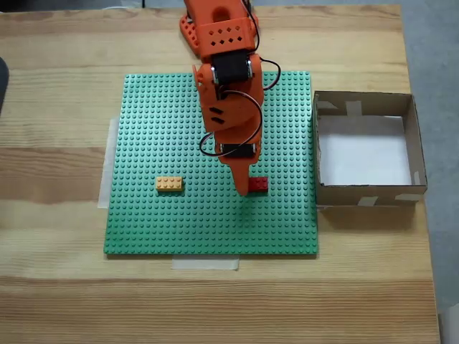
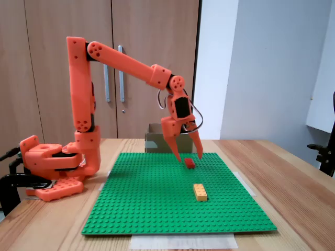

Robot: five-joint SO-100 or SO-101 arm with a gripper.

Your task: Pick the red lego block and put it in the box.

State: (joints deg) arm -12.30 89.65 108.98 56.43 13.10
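bare baseplate (image 1: pixel 165 129) around yellow-orange brick (image 1: pixel 169 184), box (image 1: pixel 414 136) walls apparently low

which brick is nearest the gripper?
The red lego block, right beside the fingers; the yellow-orange brick lies well apart on the baseplate.

In a fixed view the gripper (image 1: pixel 246 188) covers the red lego block's (image 1: pixel 259 184) left end.

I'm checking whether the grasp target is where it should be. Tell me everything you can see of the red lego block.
The red lego block is a small, glossy red plastic brick with studs on top. It lies flat on the green baseplate, right of the yellow-orange brick in the overhead-looking fixed view. The gripper hangs open just above it, fingertips astride, one partly covering it from above. Whether the fingers touch it cannot be told. It is outside the box.
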